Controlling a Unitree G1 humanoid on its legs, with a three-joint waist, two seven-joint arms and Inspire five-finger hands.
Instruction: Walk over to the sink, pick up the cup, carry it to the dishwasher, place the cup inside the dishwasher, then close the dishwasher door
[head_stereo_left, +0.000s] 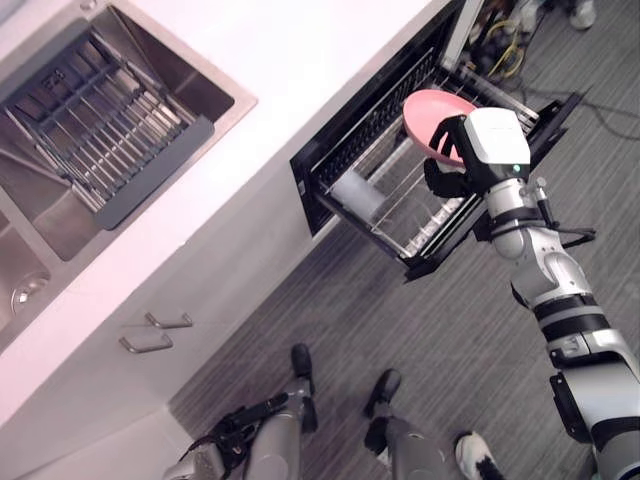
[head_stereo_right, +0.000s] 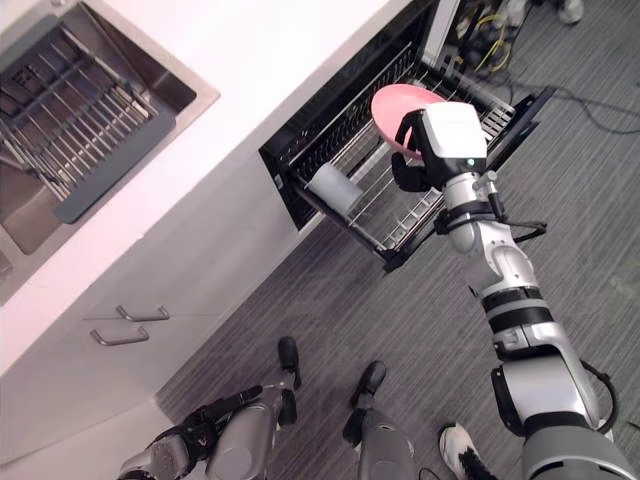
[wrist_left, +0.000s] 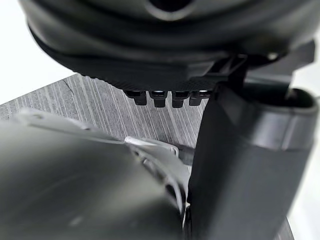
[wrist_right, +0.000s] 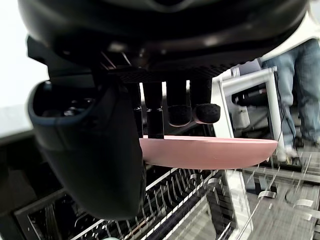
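My right hand (head_stereo_left: 447, 160) is shut on the rim of a pink shallow bowl (head_stereo_left: 430, 110) and holds it above the pulled-out dishwasher rack (head_stereo_left: 400, 215). In the right wrist view the fingers (wrist_right: 192, 112) lie on the bowl's (wrist_right: 210, 152) upper side and the thumb (wrist_right: 95, 150) closes on it from beside. A pale cylindrical cup (head_stereo_left: 357, 195) lies on its side in the near-left corner of the rack. The left hand (head_stereo_right: 190, 440) hangs low beside the cabinet front, its fingers relaxed and holding nothing.
The steel sink (head_stereo_left: 215, 90) with a dark wire drainer (head_stereo_left: 100, 110) is set in the white counter (head_stereo_left: 300, 60) at far left. Two cabinet handles (head_stereo_left: 155, 335) are below it. A person in jeans (wrist_right: 305, 85) stands beyond the dishwasher, near loose cables (head_stereo_left: 500, 40).
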